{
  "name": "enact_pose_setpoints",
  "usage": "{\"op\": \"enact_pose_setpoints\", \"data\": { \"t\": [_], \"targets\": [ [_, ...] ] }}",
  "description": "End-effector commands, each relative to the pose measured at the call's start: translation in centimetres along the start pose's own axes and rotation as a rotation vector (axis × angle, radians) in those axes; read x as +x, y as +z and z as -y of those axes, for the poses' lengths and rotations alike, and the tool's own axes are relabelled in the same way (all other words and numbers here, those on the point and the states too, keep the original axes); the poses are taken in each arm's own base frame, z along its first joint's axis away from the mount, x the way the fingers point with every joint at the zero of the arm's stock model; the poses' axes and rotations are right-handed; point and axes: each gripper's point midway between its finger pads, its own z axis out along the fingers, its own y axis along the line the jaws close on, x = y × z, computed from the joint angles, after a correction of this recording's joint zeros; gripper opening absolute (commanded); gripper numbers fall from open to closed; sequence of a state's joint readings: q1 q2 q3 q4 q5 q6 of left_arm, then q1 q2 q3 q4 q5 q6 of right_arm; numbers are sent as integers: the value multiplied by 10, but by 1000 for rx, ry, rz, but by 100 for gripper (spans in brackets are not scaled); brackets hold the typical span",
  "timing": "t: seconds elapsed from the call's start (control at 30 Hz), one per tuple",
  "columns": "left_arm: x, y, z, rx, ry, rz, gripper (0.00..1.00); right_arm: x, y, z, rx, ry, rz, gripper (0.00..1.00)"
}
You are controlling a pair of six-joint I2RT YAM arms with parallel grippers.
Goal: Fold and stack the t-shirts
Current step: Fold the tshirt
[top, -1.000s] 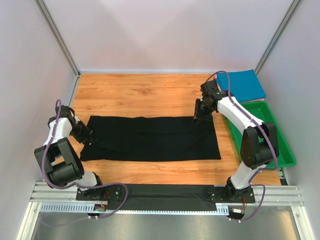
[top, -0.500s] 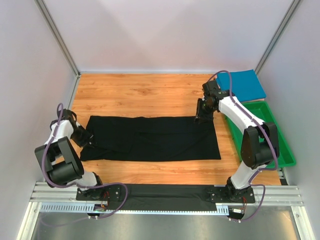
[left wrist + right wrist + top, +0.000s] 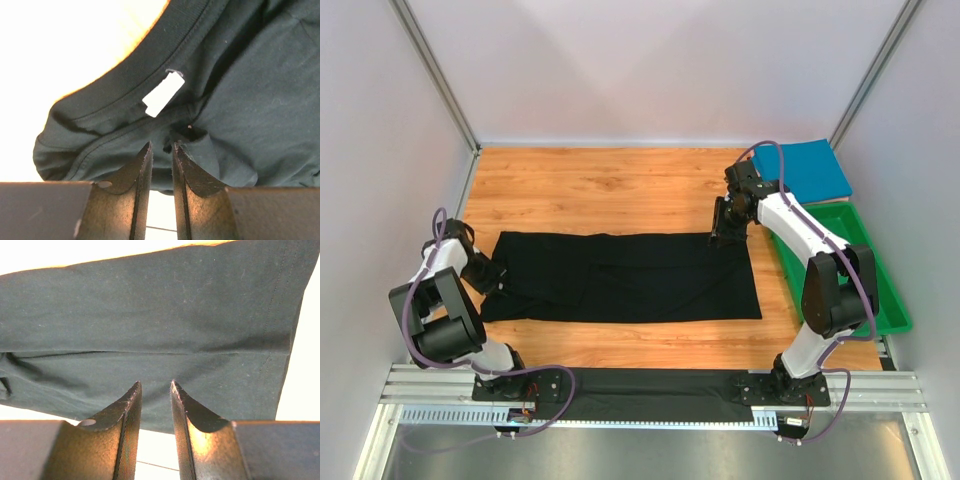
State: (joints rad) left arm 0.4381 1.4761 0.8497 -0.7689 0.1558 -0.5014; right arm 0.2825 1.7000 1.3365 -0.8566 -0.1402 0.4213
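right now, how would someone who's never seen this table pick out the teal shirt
Start at the wooden table and go to its far right corner. Just beyond the green tray lies the teal-blue shirt, folded into a neat flat rectangle. Its neighbour, the black shirt, is bigger and spread long across the table's middle.

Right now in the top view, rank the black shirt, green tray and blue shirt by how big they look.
1. black shirt, clearly largest
2. green tray, partly hidden by the right arm
3. blue shirt, folded, smallest
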Motion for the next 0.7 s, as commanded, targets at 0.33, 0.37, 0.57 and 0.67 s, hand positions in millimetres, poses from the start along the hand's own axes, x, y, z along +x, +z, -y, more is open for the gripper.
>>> {"op": "enact_pose_setpoints", "data": {
  "t": [0.33, 0.37, 0.57, 0.67],
  "targets": [
    [-15, 1, 12, 30, -36, 26, 31, -9, -3, -3, -9, 4, 27, 31],
    [-15, 0, 13, 34, -35, 29, 31, -9, -2, -4, -17, 4, 27, 31],
    [-23, -9, 15, 31, -29, 71, 32, -12, 0, -4, -13, -3, 27, 31],
    [-24, -9, 18, 39, -35, 64, 31, -13, 2, -3, -8, -5, 25, 31]
  ]
}}
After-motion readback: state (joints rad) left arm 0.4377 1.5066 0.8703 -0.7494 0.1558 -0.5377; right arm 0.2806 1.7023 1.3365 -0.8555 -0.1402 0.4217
